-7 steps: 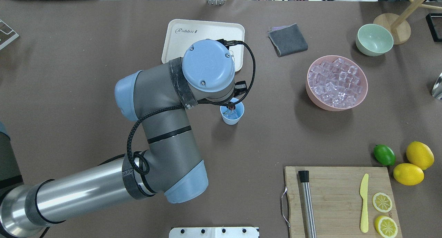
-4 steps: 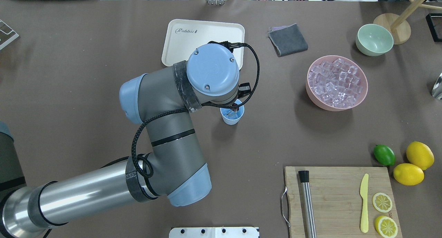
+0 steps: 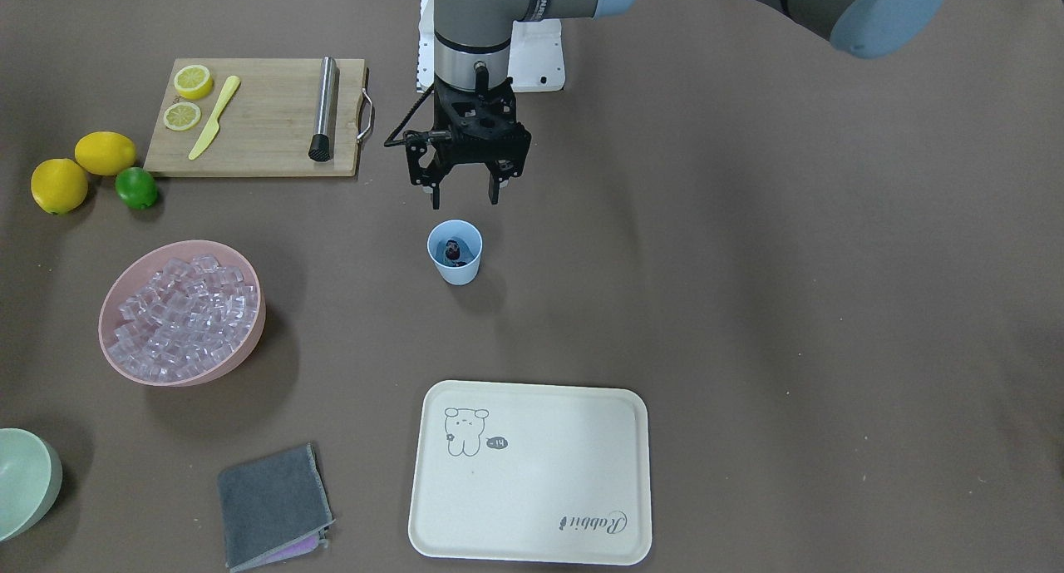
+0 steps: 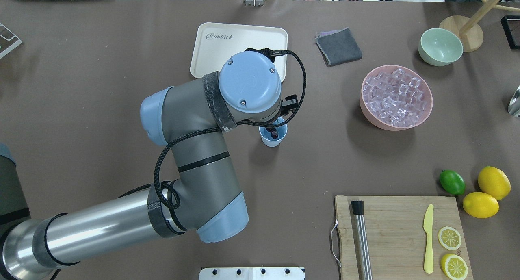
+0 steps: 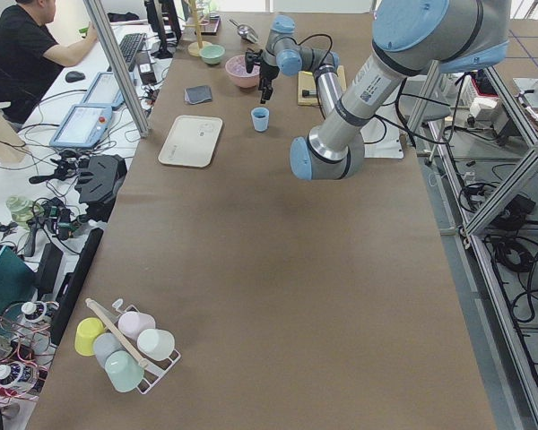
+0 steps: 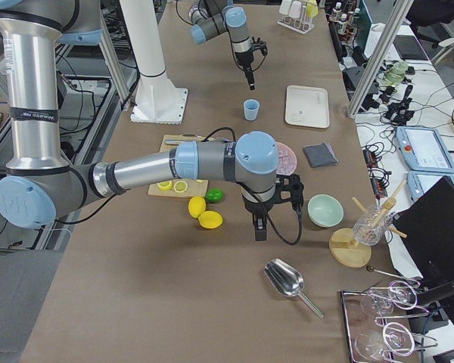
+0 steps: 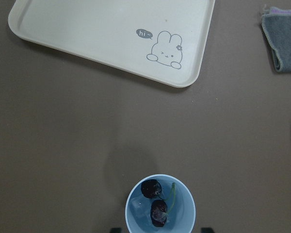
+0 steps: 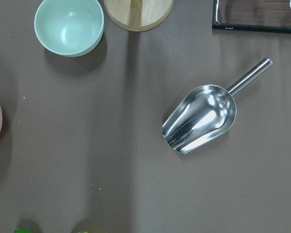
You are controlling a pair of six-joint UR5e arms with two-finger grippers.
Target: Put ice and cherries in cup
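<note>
The light-blue cup (image 3: 455,261) stands at mid-table. The dark cherries (image 7: 155,201) lie inside it as a pair, on something glassy that looks like ice. They also show in the front view (image 3: 453,250). My left gripper (image 3: 464,197) hangs open and empty just above the cup, its fingertips (image 7: 115,229) apart at the bottom edge of the left wrist view. The ice (image 3: 179,311) fills a pink bowl (image 4: 367,109). My right gripper (image 6: 259,231) shows only in the right side view, empty, and I cannot tell whether it is open.
A cream tray (image 3: 532,473) lies beyond the cup. A grey cloth (image 3: 270,505), a pale green bowl (image 4: 440,46) and a metal scoop (image 8: 201,119) are on my right side. A cutting board (image 3: 258,124) with knife, muddler and lemon slices sits near the lime (image 3: 135,187).
My left wrist has shifted slightly right over the cup. The cherries, earlier up near the rim under the gripper, now lie down inside the cup.
</note>
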